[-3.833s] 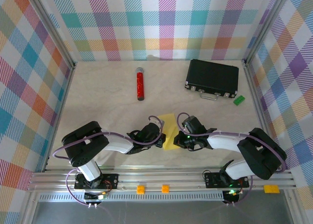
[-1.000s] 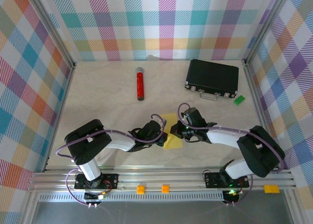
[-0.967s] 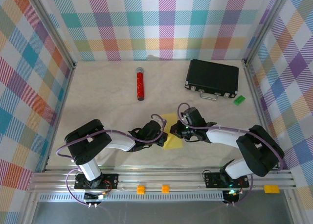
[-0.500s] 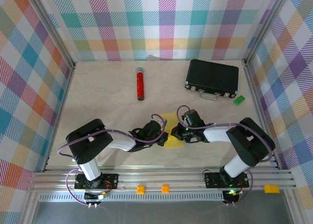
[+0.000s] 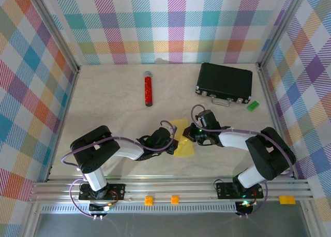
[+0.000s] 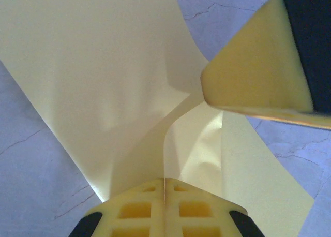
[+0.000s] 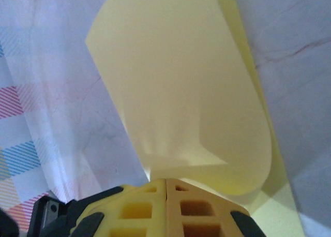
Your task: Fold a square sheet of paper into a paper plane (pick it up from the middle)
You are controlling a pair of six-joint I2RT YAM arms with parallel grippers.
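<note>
My left fingers point(image 6: 164, 208) are clenched, pads pressed together on the near edge of the square sheet of paper point(image 6: 103, 82); my right fingers point(image 7: 165, 202) are clamped the same way on a curled-over flap of the yellow sheet; one right pad point(image 6: 258, 66) sits over it at 2 o'clock in the left wrist view. From above, the sheet lies between both wrists, toward the counter's point(image 5: 103, 107) 6 o'clock edge; red cylinder point(image 5: 148, 89) at 11 o'clock of it, black case point(image 5: 224, 83) at 1, green block point(image 5: 253, 105) at 2.
</note>
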